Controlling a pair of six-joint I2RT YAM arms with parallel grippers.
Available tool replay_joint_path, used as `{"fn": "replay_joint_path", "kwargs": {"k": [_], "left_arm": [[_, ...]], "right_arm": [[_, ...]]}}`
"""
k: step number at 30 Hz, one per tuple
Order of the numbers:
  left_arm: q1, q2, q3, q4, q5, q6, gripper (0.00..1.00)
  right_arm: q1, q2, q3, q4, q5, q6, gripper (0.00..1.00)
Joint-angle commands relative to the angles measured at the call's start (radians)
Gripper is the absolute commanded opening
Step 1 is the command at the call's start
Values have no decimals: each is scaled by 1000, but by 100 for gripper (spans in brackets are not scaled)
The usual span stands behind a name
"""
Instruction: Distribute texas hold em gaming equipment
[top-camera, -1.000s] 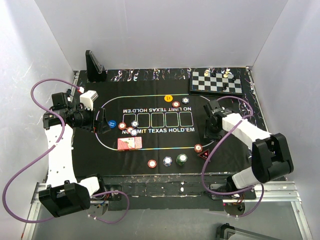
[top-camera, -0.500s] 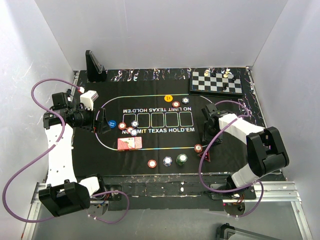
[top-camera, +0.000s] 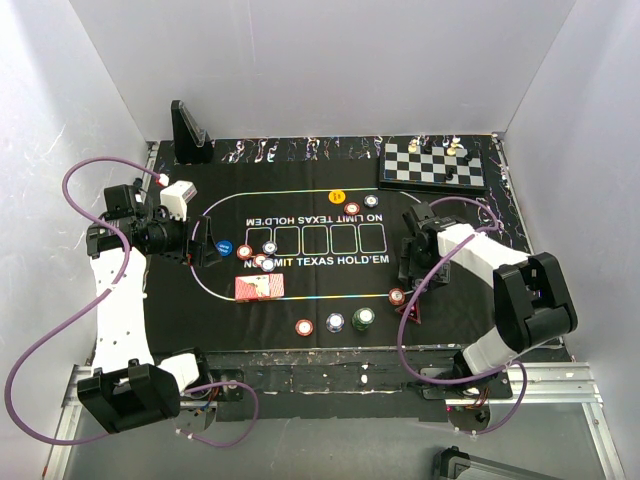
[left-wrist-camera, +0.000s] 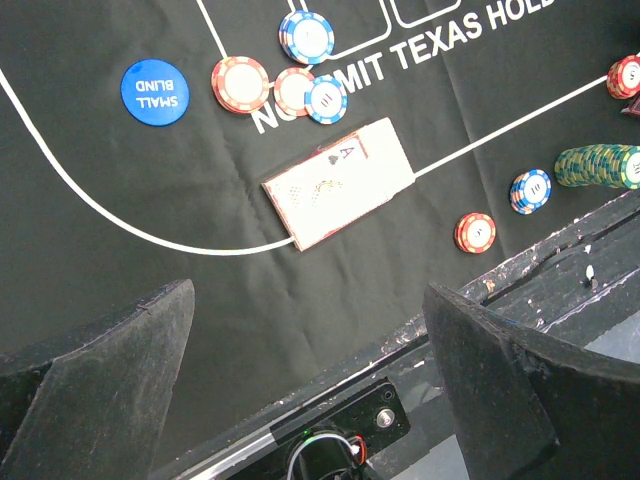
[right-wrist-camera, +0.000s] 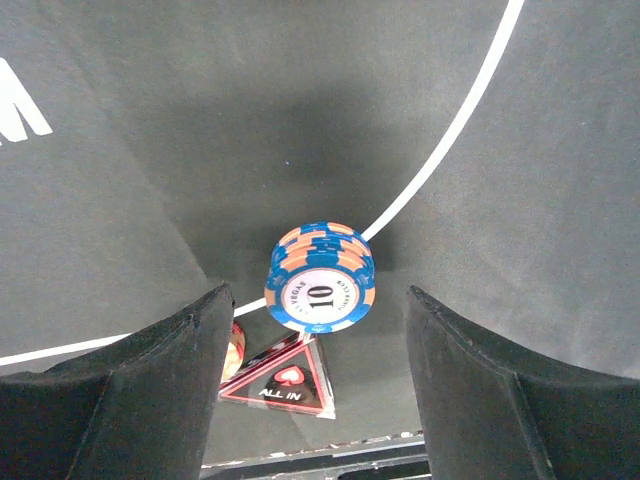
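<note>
In the lower middle of the right wrist view, a blue-and-orange chip stack (right-wrist-camera: 320, 262) sat on the black mat (right-wrist-camera: 150, 120) between the wide-open jaws of the right end effector (right-wrist-camera: 317, 295), untouched, just above the red triangular marker (right-wrist-camera: 285, 380). The left end effector (left-wrist-camera: 308, 292) hung open and empty over the stacked playing cards (left-wrist-camera: 340, 190). Distribution looked partly done: loose chips (top-camera: 333, 322) were spread about, the cards undealt.

Matt blk cloth is noted for the mat (right-wrist-camera: 300, 100). The chip stack (right-wrist-camera: 320, 290) is moulded in glossy plastic. Right end effector (right-wrist-camera: 316, 291) fingers (right-wrist-camera: 130, 400): grainy matt plastic.
</note>
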Motion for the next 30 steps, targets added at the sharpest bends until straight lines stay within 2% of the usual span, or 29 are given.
{"fn": "replay_joint_path", "kwargs": {"k": [1,6,12,16,20,30], "left_arm": [[3,-13,14,1,18,7,100],[5,-12,19,3,18,4,100],[3,-3,27,7,21,0,100],[5,2,27,7,21,0,100],[3,3,27,7,21,1,100],[3,-1,14,15,21,-3,100]], "right_arm": [[5,-65,79,-44,18,13,76],[74,-149,194,-139,32,13,78],[293,-198,277,-199,-11,10,86],[434,-189,274,-217,-16,39,88],[520,-168,244,-214,-40,73,88],[619,-100,190,-190,-37,108,90]]}}
